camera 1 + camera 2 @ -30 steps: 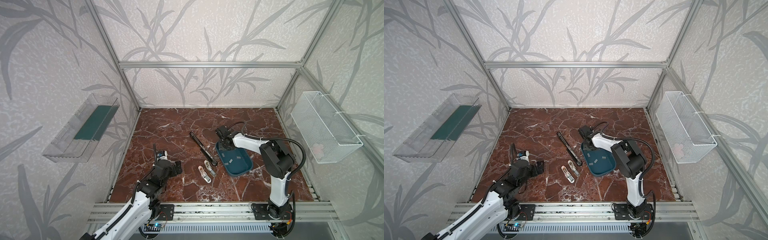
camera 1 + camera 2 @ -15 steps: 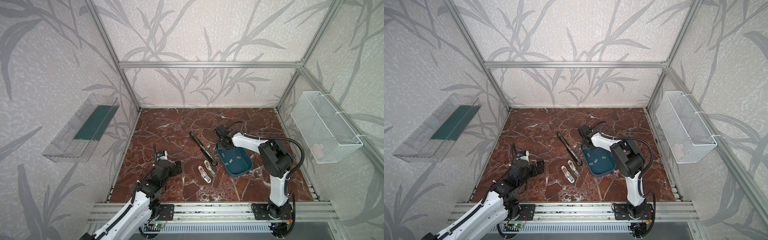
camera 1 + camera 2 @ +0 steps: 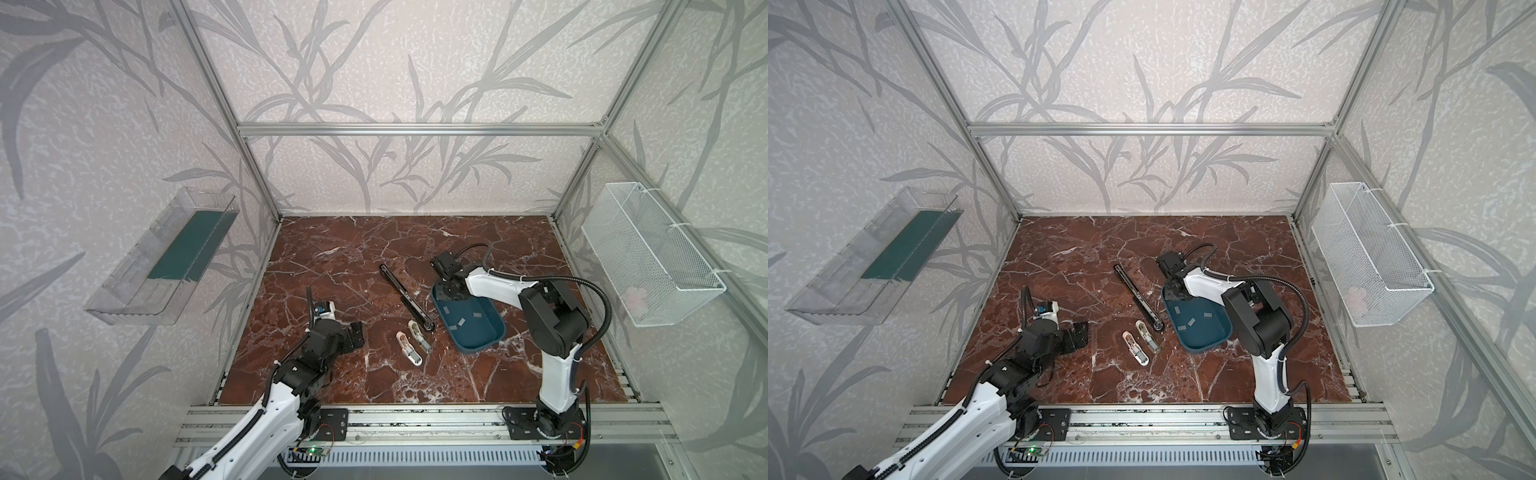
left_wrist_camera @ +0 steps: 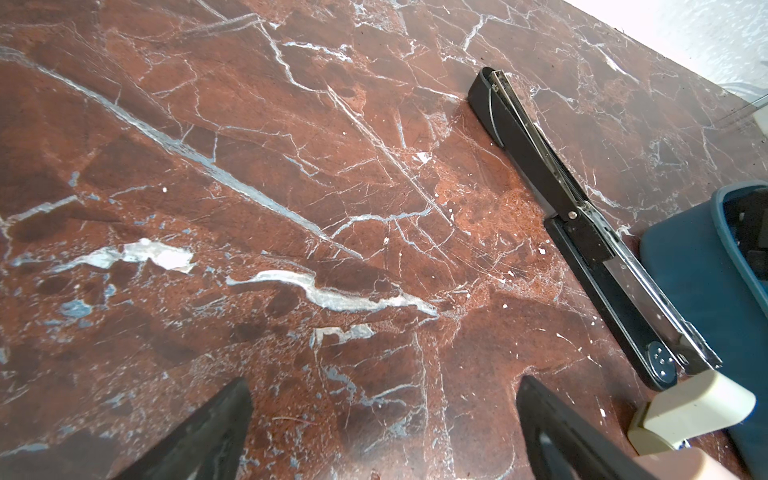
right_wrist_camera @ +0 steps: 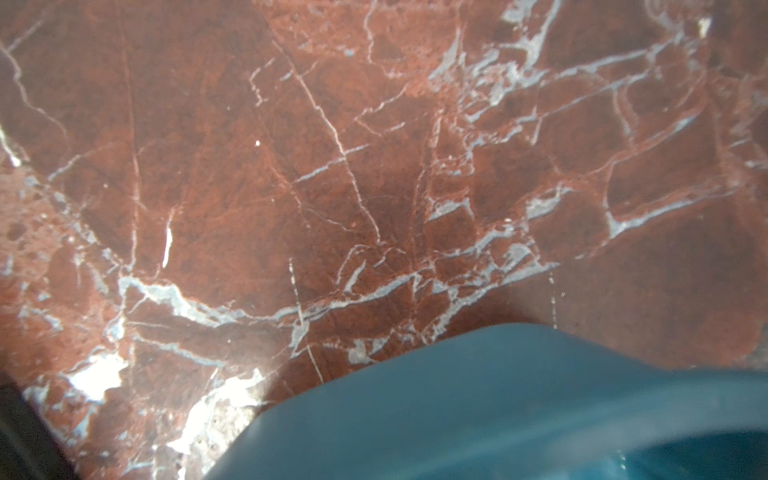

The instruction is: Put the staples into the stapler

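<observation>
Right gripper (image 3: 452,290) is sitting open at the tray's (image 3: 482,334) far end; any hold unclear. Staples (image 3: 461,321) are lying inside the tray, beside the opened stapler (image 3: 405,297). Left gripper (image 3: 356,334) is hovering wide open, empty.

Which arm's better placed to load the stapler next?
Right: the right gripper is down in the tray with the staples, beside the opened stapler. The left gripper hangs open over bare marble.

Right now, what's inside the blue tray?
A few small grey staples lie loose in the blue tray. The right gripper dips into its far end and hides whatever is under it.
</observation>
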Robot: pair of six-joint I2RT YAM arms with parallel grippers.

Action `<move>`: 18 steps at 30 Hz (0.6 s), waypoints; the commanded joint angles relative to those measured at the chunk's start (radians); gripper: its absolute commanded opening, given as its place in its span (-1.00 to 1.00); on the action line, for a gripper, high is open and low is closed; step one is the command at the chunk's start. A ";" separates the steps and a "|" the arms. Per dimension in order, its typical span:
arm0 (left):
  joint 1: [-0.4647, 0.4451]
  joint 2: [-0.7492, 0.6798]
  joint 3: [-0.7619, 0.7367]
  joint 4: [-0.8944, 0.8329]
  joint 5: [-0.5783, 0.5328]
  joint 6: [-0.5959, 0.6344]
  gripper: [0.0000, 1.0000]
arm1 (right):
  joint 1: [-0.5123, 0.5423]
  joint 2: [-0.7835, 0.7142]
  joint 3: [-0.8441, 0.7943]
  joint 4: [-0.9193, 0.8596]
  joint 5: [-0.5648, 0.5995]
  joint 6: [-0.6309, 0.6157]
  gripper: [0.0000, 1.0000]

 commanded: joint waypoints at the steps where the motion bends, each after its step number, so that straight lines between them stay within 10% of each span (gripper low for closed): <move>1: 0.003 0.000 0.020 0.008 -0.007 -0.009 0.99 | -0.005 -0.044 -0.060 -0.077 -0.004 -0.042 -0.69; 18: 0.003 0.000 0.021 0.010 -0.009 -0.011 0.99 | 0.003 -0.404 -0.284 0.130 -0.098 -0.249 -0.69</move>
